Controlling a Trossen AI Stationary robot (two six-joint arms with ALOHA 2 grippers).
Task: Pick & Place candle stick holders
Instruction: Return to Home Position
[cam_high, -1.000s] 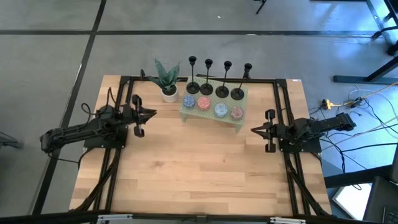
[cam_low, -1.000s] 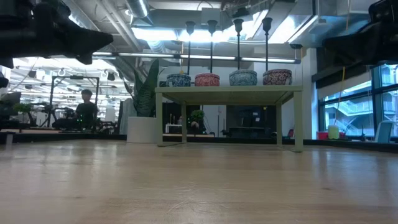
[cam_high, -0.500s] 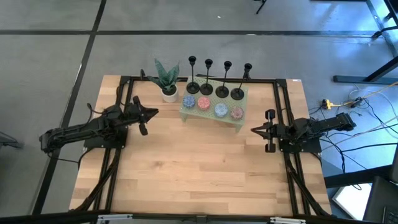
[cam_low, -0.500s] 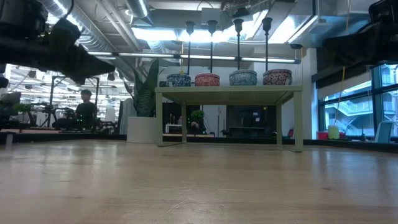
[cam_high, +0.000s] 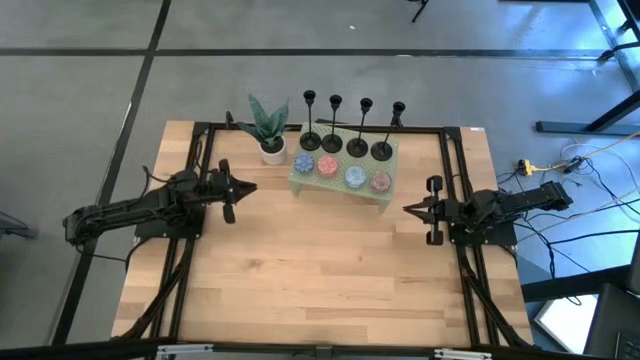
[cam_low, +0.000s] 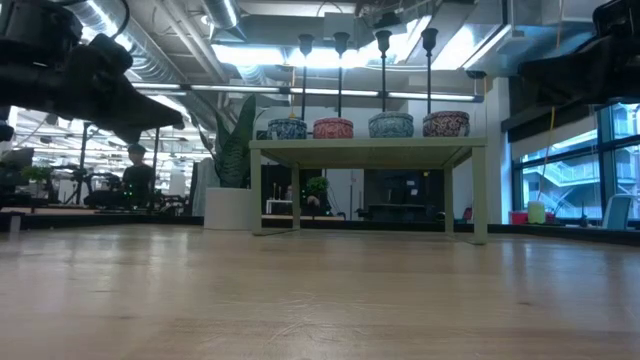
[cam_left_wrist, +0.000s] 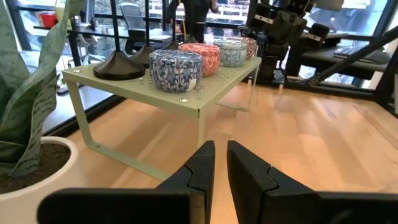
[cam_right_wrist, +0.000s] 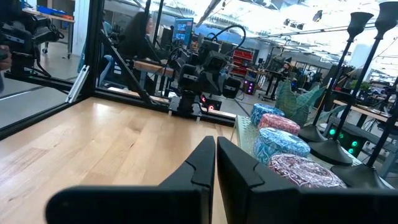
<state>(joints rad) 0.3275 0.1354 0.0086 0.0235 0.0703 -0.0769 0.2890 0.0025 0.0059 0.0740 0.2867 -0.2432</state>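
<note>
1. On green shelf (cam_low: 367, 147), back row: 4 candle stick holders (cam_high: 332, 143) are stood upright, behind 4 candle tins (cam_high: 328, 165).
2. L gripper (cam_high: 250, 187) is seen over table (cam_high: 320, 280) left side, fingers narrow, nothing gripped.
3. R gripper (cam_high: 407, 209) is seen at right side, fingers narrow too.

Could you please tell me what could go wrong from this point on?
1. The left hand, shut, hovers near the plant and the green shelf's left end; a swing that way could bump either.
2. The candle stick holders are tall and thin-stemmed, standing behind the candles; a jolt to the shelf might topple them.
The right hand, shut, waits clear of the shelf's right end.
</note>
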